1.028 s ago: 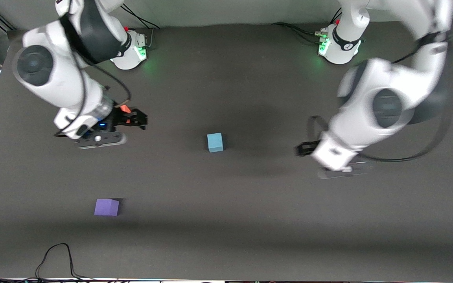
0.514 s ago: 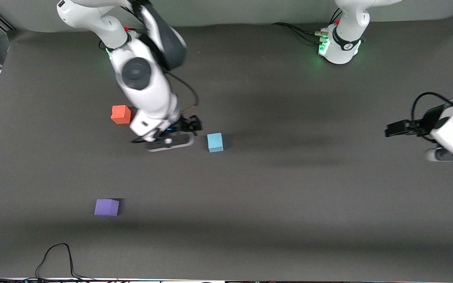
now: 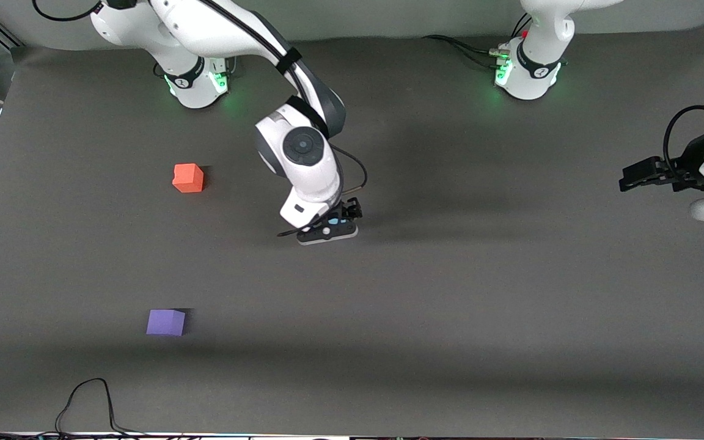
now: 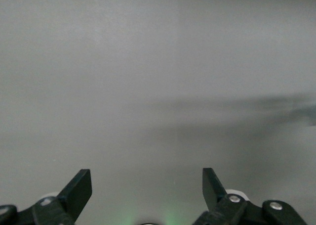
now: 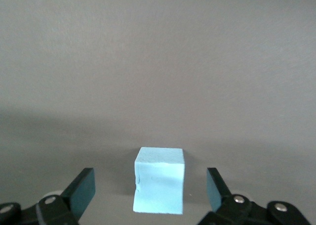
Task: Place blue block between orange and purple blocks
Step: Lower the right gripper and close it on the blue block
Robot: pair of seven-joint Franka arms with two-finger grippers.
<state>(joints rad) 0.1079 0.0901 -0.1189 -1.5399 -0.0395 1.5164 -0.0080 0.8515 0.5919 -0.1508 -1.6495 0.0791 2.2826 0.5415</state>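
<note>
Three cubes sit on the dark table (image 3: 450, 305). The right tool (image 3: 335, 221) hangs over the blue block (image 5: 159, 180) at mid-table, its fingers spread wide on either side without touching it. The orange block (image 3: 187, 178) and purple block (image 3: 165, 322) lie well apart toward the right arm's end, purple nearer the front camera. The left tool (image 3: 633, 175) waits open at its own end.

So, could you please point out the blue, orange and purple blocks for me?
blue block (image 5: 159, 180): right wrist view, the face toward the camera.
orange block (image 3: 188, 178): front view, its top face.
purple block (image 3: 165, 322): front view, its top face.
</note>
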